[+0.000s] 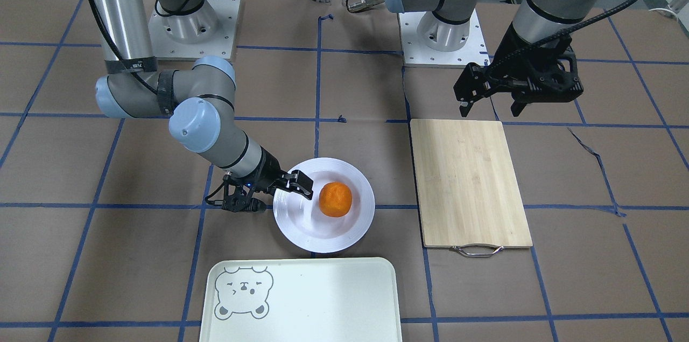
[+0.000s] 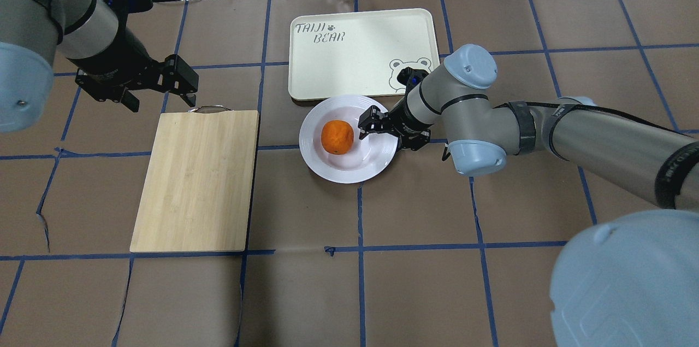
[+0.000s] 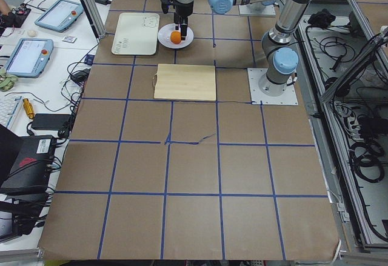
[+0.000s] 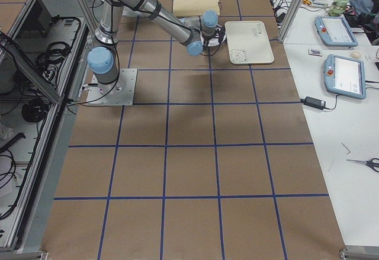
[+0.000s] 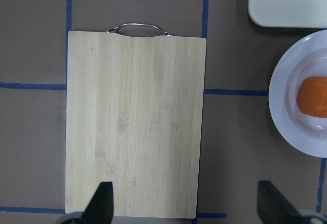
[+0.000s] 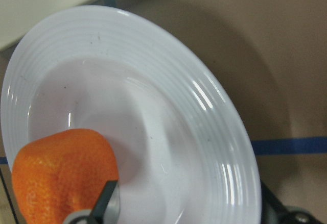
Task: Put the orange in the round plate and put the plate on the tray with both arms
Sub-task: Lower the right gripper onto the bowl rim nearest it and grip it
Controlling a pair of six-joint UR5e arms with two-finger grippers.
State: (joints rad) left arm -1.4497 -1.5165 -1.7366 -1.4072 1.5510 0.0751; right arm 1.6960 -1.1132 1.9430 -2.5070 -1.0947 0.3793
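Note:
The orange (image 1: 335, 199) lies in the sunken centre of the round plate (image 1: 344, 238), which rests on the table just beside the tray (image 1: 323, 299). My right gripper (image 1: 280, 199) is low at the plate's edge and open. One finger reaches over the rim towards the orange (image 6: 61, 178), the other stays outside the plate (image 6: 194, 106). My left gripper (image 1: 490, 111) hovers open and empty above the far end of the wooden cutting board (image 1: 468, 180), well away from the plate. In the overhead view the tray (image 2: 349, 57) holds nothing.
The cutting board (image 2: 199, 177) with its metal handle (image 2: 208, 109) lies on the robot's left of the plate. Brown table covering with blue tape lines surrounds everything. Cables and devices sit beyond the table's far edge.

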